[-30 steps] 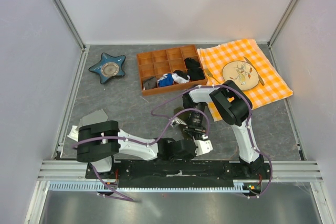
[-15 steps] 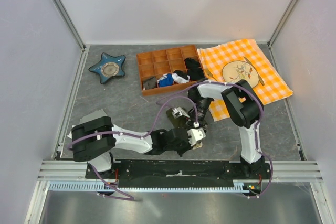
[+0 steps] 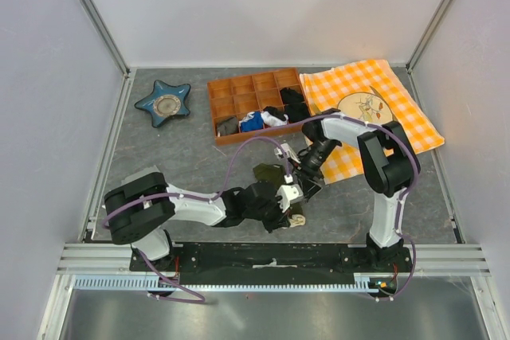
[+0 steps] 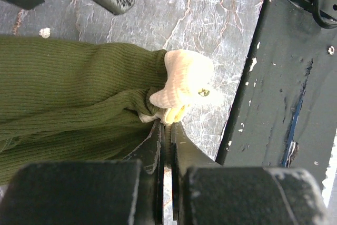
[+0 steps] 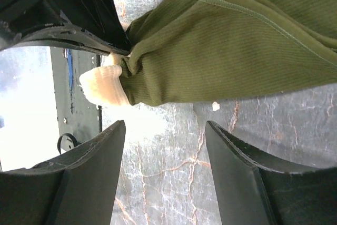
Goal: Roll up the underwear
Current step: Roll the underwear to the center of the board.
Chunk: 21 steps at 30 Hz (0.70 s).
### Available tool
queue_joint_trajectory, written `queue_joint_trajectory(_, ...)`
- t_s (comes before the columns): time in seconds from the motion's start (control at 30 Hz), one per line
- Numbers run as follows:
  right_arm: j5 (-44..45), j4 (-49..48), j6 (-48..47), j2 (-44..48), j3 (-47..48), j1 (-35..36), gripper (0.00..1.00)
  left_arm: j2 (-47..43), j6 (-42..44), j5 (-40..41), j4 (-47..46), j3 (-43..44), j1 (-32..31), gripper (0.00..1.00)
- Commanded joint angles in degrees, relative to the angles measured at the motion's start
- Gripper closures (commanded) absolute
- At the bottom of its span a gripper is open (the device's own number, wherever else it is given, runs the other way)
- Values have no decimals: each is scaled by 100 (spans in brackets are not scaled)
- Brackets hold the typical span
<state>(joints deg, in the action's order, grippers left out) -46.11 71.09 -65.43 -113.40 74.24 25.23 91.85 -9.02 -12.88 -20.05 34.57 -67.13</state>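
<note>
At worktop (image 4: 200, 3) front | left gripper (image 4: 167, 127) pinches underwear (image 4: 63, 88) waistband (image 4: 184, 80); right gripper (image 5: 164, 127) open, empty | step: likely starting roll | next: you need right grip on cloth.

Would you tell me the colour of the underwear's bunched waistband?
The waistband is cream-white, on dark olive-green ribbed underwear; clearest in the left wrist view.

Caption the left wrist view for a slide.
Left gripper pinches the olive underwear at its bunched cream waistband on the grey marbled table.
</note>
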Motion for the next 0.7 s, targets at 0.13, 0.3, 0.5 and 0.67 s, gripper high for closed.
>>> queue_joint_trajectory(0.13, -311, -60, -400, 573, -129, -273, 30, 78, -705, -898, 55, -231, 437, 98)
queue_joint_trajectory(0.3, -522, -69, -637, 1170, -304, -589, 31, 324, -1172, -1550, -271, -354, 947, 98)
queue_joint_trajectory(0.5, -575, -595, -647, 2031, -892, -757, 32, 737, -1673, -2279, -517, -284, 1343, 98)
queue_joint_trajectory(0.67, -803, -921, -1295, 2717, -1577, -739, 34, 1097, -2165, -2728, -981, -354, 1667, 98)
